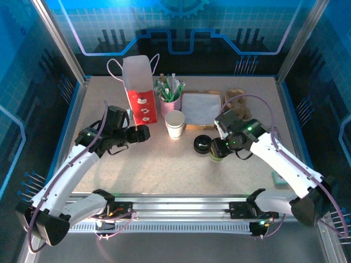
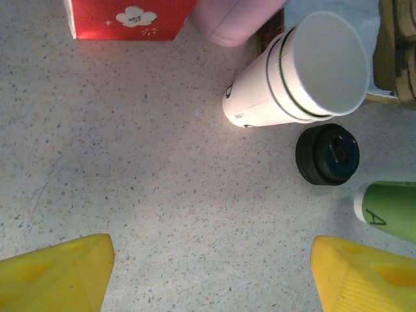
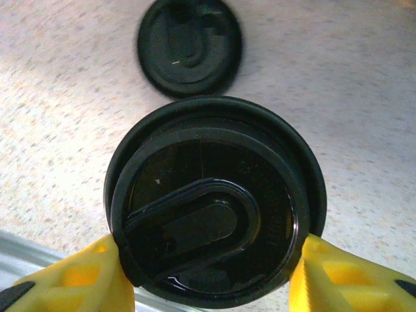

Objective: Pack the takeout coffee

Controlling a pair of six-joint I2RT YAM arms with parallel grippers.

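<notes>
The white paper cup point(image 1: 175, 125) stands upright mid-table, just in front of the pink cup point(image 1: 170, 105) — a loose black lid point(image 1: 202, 143) lies to its right. The right gripper point(image 1: 216, 153) clasps what seems a lidded green cup point(image 2: 390, 211); the left gripper point(image 1: 143, 133) hangs released, its fingers wide apart.

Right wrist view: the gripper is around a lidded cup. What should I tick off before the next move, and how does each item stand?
1. Grip: right gripper closed on the green cup, fingers against both sides: ok.
2. Seal: fitted lid sits level on that cup: ok; pressed tight: cannot tell.
3. Spare: loose black lid lies apart from the held cup: ok.
4. Target: white paper cup upright, uncovered, untouched: ok.
5. Other arm: left gripper open, empty: ok.
6. Container: paper bag upright, mouth looks open: ok.
</notes>
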